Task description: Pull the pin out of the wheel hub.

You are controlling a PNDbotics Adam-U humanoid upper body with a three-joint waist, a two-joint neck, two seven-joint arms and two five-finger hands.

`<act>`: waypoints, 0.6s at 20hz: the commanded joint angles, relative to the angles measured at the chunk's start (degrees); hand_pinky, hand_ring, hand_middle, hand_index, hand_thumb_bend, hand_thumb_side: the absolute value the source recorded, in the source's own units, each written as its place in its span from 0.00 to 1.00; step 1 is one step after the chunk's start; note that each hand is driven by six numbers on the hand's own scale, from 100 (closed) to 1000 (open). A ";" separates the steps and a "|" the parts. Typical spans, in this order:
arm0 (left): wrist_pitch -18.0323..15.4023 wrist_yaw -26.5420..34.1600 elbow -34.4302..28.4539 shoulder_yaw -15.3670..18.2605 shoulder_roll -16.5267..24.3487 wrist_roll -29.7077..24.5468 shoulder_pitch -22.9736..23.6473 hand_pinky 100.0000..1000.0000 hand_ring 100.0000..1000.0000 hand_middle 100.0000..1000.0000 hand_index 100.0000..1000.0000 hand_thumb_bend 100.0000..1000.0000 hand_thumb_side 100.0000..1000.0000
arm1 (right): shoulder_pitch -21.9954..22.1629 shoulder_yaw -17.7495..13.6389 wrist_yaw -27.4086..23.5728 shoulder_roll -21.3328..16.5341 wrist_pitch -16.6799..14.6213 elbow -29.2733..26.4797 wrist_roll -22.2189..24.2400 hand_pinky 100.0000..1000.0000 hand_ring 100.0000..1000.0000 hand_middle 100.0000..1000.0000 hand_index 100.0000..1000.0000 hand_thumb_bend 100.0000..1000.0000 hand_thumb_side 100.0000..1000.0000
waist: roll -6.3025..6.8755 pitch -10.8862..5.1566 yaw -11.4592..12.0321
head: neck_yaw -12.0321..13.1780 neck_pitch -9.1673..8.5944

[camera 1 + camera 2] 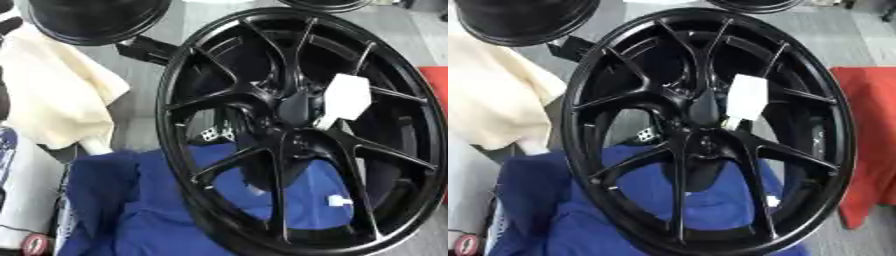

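the wheel hub (710,130) fills the middle, lying on a cloth (122,210) that spreads toward the near left — a pin (343,100) sticks up just right of its centre. a second cloth (52,95) lies left, another wheel (96,17) behind it.

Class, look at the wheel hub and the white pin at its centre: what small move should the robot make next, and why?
Probably bring one hand in toward the white pin. It sticks out beside the centre of the black wheel hub, unheld, and neither hand is in view, so nothing can pull it until a hand reaches it. Closing fingers on it would follow.
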 commanded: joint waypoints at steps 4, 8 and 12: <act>-0.20 0.51 -0.86 -0.15 0.93 -0.68 -1.24 0.74 0.74 0.58 0.72 0.00 0.67 | -2.53 5.33 -12.41 1.41 0.76 -11.72 -8.30 0.62 0.70 0.69 0.72 0.00 0.54 | 0.07 -1.32 0.38 | -0.70 -1.01; -0.28 0.53 -0.86 -0.46 1.05 -1.07 -1.78 0.74 0.74 0.58 0.72 0.00 0.67 | -3.52 8.92 -19.76 3.18 1.61 -15.63 -11.68 0.61 0.68 0.67 0.70 0.00 0.61 | 0.12 -1.22 0.80 | -0.98 -1.31; -0.38 0.45 -0.86 -0.67 1.18 -1.34 -2.17 0.74 0.74 0.58 0.72 0.00 0.67 | -4.16 10.87 -24.63 4.81 2.06 -17.32 -14.33 0.60 0.67 0.66 0.70 0.00 0.61 | 0.17 -1.13 1.06 | -1.07 -1.48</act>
